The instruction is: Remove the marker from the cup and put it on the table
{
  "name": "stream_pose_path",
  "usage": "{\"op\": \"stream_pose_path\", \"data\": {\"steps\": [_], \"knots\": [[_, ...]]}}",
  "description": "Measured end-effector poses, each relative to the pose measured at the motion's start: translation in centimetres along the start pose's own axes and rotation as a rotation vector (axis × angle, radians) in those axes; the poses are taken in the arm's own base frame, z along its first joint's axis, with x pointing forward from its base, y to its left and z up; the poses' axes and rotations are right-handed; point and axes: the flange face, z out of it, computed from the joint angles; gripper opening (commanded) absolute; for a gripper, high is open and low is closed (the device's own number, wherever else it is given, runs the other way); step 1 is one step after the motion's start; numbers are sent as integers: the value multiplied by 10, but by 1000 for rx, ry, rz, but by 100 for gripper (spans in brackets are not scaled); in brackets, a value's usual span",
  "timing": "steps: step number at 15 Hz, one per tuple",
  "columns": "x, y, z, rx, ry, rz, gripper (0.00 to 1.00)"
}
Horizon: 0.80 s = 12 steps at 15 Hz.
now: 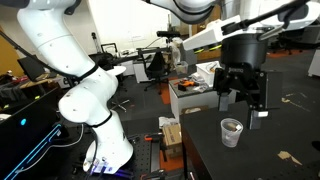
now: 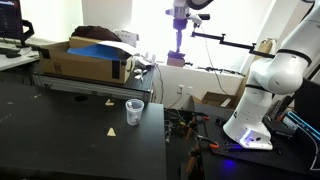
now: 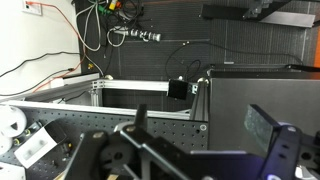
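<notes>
Our gripper [image 1: 243, 102] hangs wide open and empty. The cup [image 1: 231, 131] stands on the table [image 1: 275, 140] well below it and off to the side. We cannot make out the marker. We should centre over the rim, descend straight, then pinch only the marker.

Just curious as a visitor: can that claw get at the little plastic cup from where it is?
Probably yes: the open claw hangs high and off to the side of the cup, apart from it, with nothing visible between them.

The arm [image 1: 85, 95] is glossy white, made of rounded, bulbous segments with black bands at the joints. Its end effector [image 1: 243, 102] is blocky matt black; in the wrist view its dark linkage spans six to four o'clock.
</notes>
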Motion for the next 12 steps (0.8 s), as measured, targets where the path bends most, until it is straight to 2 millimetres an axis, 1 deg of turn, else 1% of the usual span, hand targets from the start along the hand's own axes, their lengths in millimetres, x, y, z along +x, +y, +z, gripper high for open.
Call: {"op": "stream_pose_path", "data": {"steps": [3, 6, 12], "knots": [[3, -5, -2, 3, 5, -10, 100], [8, -15, -4, 14, 13, -26, 100], [23, -46, -7, 48, 29, -76, 100]]}}
